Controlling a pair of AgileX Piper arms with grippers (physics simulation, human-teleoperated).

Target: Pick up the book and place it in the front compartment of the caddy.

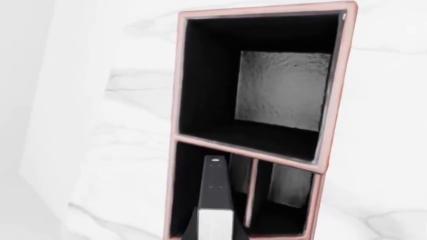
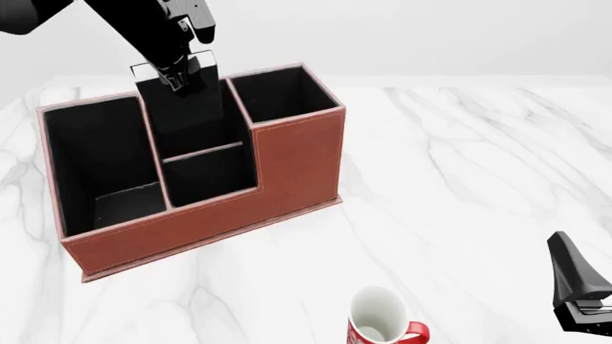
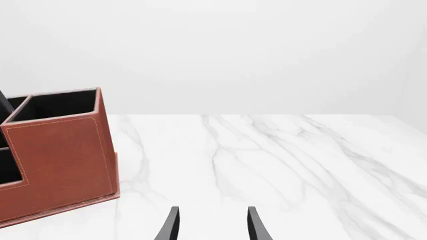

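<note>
The black book (image 2: 182, 115) stands upright with my left gripper (image 2: 182, 79) shut on its top edge. Its lower part is down inside the back compartment (image 2: 241, 125), the middle pocket of the reddish-brown caddy (image 2: 211, 215) on the tall-wall side, behind the low thin divider (image 2: 206, 151). In the left wrist view the book (image 1: 215, 195) shows edge-on, black with a white page edge, over the pocket beside the divider (image 1: 251, 190). My right gripper (image 3: 212, 227) is open and holds nothing. It hovers near the table's front right corner (image 2: 578, 287), far from the caddy (image 3: 60, 160).
A red-and-white mug (image 2: 380, 321) stands upright near the front edge, in front of the caddy's right end. The caddy's large wide pocket (image 2: 96, 165) lies to the left of the book, and a tall pocket (image 2: 282, 93) to the right. White marble table (image 2: 459, 179) extends to the right.
</note>
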